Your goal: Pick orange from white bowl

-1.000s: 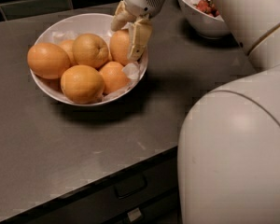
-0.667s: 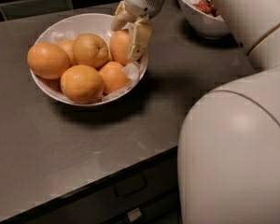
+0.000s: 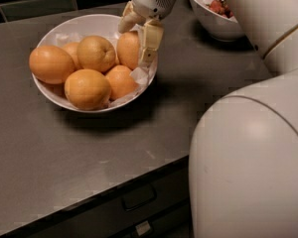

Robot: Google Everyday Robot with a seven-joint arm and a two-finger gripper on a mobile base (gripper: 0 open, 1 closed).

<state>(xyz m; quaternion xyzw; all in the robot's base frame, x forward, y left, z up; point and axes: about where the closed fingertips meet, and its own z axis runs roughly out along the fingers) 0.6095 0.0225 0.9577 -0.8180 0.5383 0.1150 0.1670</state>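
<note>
Straddling the orange [image 3: 128, 51], the gripper [image 3: 134, 43] hangs over the right side of the bowl [image 3: 84, 16]. Its fingers [image 3: 151, 36] lie against the fruit on two sides and appear to be pinching it: one at the far upper left, the other down its near right flank. The orange rests inside the bowl against the right rim, on the crumpled paper, with a smaller orange [image 3: 120, 81] just in front of it and a dimpled one [image 3: 97, 53] touching on the left. Its long axis seems to run from near to far, so the grip crosses the narrower width. The way out is probably straight up, since the neighbours crowd the left and front while the rim guards the right. A berry bowl [image 3: 208, 19] stands well apart on the counter [image 3: 114, 148].
</note>
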